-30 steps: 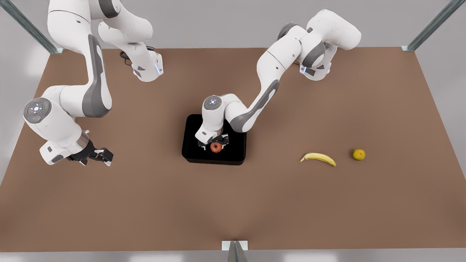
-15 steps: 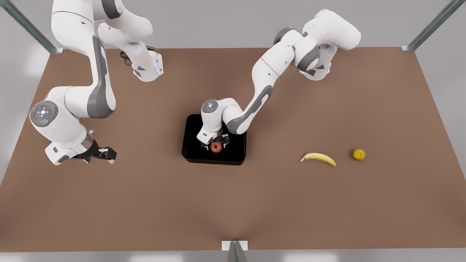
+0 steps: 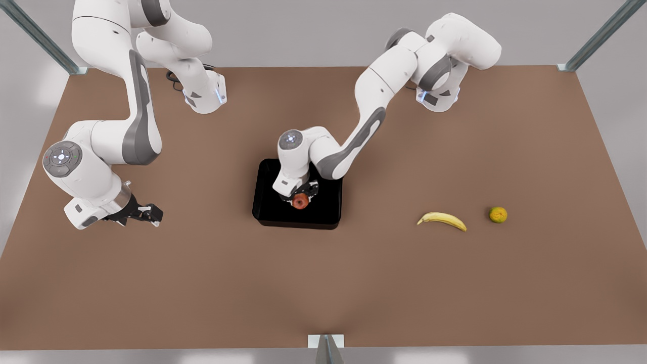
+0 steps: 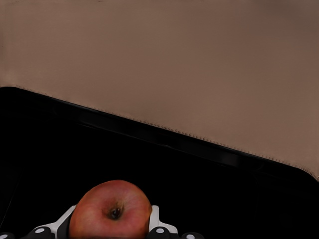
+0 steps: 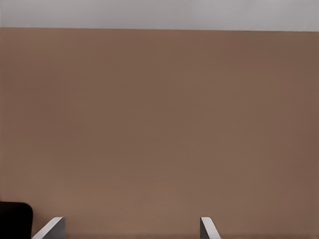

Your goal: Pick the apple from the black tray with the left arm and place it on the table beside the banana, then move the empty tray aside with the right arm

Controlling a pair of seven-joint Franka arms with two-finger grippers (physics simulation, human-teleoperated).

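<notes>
Left end effector (image 3: 301, 197) points down, fingers closed in; right end effector (image 3: 146, 214) waits, fingers spread.

The apple (image 3: 301, 201), red-orange with a dark stem dimple facing up, sits between the left gripper's (image 3: 302, 197) fingers (image 4: 155, 220), pressed on both flanks; the black tray (image 3: 267, 202), glossy and low-walled, lies under them on the table (image 3: 354, 283); the banana (image 3: 442, 220), curved and yellow, rests well apart from those fingers.
</notes>
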